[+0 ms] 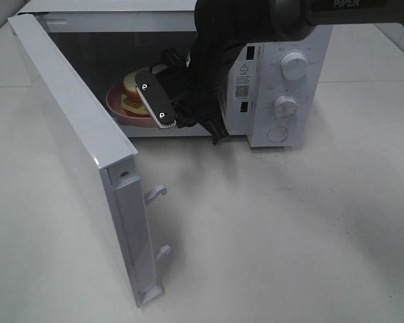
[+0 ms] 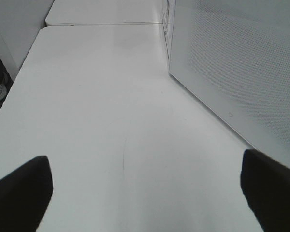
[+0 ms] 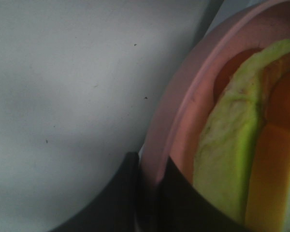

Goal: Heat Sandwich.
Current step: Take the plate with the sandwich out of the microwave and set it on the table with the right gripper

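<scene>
The sandwich [image 1: 130, 93], white bread with green-yellow filling, lies on a pink round plate [image 1: 117, 108] inside the open microwave [image 1: 293, 40]. My right arm reaches into the cavity from the right. In the right wrist view my right gripper [image 3: 147, 193] is shut on the pink rim of the plate [image 3: 183, 111], one finger on each side of it, with the sandwich [image 3: 232, 154] close beside it. My left gripper [image 2: 145, 193] stands open over bare table, its dark fingertips [image 2: 21, 191] far apart and nothing between them. The exterior view does not show the left arm.
The microwave's door [image 1: 74, 128] swings out wide toward the front left, its latch hooks [image 1: 156, 194] sticking out. The door's perforated outer face [image 2: 232, 63] stands close to my left gripper. Two control knobs [image 1: 294, 66] sit on the right panel.
</scene>
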`<state>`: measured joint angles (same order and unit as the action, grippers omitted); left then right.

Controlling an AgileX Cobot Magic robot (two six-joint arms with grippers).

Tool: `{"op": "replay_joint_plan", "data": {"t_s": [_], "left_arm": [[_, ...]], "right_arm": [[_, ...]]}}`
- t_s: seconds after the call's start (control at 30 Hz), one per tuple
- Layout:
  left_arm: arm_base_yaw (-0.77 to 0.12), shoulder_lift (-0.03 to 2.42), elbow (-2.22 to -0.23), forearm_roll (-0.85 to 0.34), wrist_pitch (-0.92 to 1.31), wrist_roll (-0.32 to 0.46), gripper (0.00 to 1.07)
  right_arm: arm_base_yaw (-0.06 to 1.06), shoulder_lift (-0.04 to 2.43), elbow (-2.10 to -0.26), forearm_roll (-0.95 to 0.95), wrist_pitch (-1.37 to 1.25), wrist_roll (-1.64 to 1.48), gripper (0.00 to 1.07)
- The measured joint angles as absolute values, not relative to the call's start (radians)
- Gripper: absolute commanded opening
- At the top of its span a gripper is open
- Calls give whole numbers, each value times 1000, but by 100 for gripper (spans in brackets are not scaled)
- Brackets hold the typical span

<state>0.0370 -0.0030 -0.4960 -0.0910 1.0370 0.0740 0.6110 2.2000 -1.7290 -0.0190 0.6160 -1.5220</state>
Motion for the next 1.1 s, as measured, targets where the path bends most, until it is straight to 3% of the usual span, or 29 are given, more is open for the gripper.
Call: {"op": "replay_joint_plan", "data": {"t_s": [0.67, 1.1], "left_arm": [[37, -3, -496, -91, 1037, 74, 101], [37, -3, -496, -91, 1037, 74, 101]], "right_arm": [[609, 2023, -1480, 109, 493, -1687, 0], [609, 1863, -1226, 180, 394, -1757, 0]]}}
